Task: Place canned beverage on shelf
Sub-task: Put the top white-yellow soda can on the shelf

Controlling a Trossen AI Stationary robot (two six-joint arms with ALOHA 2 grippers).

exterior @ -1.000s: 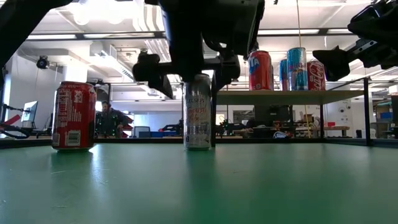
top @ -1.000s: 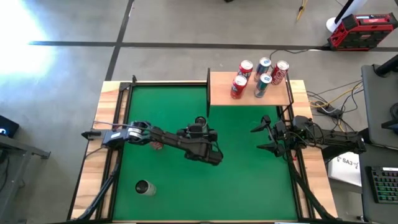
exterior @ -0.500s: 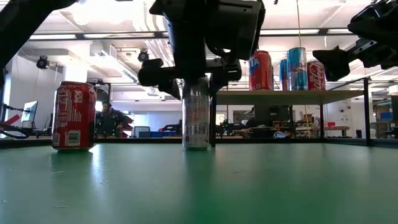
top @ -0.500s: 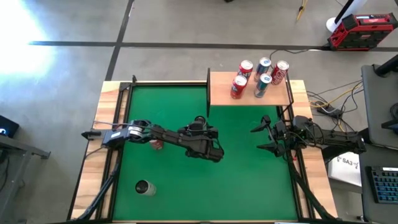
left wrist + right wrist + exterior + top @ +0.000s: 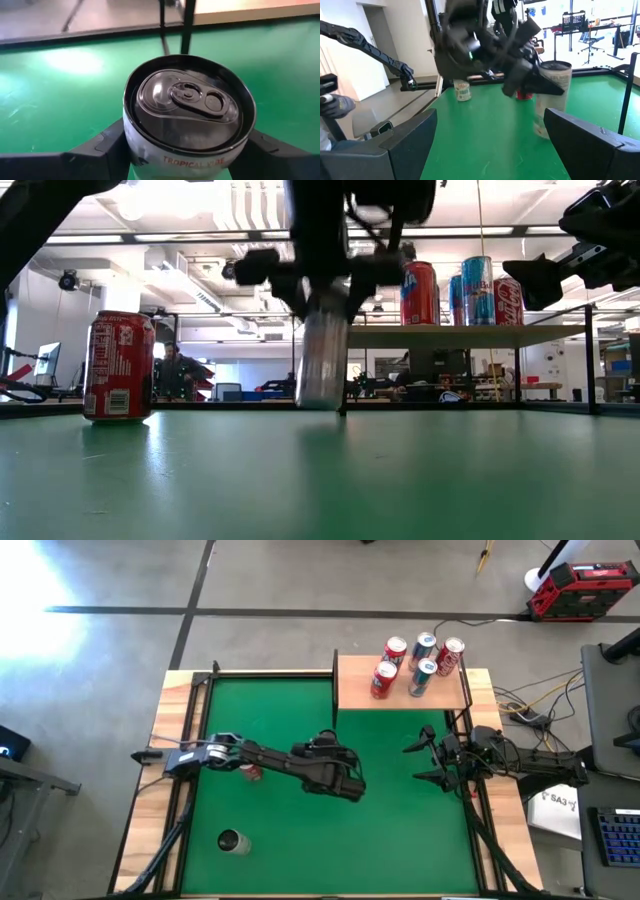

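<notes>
A silver can (image 5: 187, 115) with a dark top is clamped in my left gripper (image 5: 345, 780), which is shut on it near the middle of the green mat. In the low view the can (image 5: 322, 360) hangs slightly tilted, just above the mat. The shelf (image 5: 355, 680), a light-wood board with black rails, stands at the far right and carries several cans (image 5: 415, 665). My right gripper (image 5: 420, 762) waits open near the table's right edge, touching nothing. My left gripper pinches the can's side wall just under the top rim (image 5: 131, 150), one finger (image 5: 100, 147) on each side. The fingers come in at a slant. The can is lifted just clear of the mat and leans a little.
A red can (image 5: 250, 772) stands on the mat left of the held can. A dark-topped can (image 5: 232, 842) stands near the front left. The shelf's black post (image 5: 343, 370) is right behind the held can. The mat between the arms is bare green (image 5: 390, 830).
My left gripper has shut on the silver can and risen a little, drifting slightly toward the table's right edge. The can, which stood upright on the mat, has come off it and tipped slightly.
</notes>
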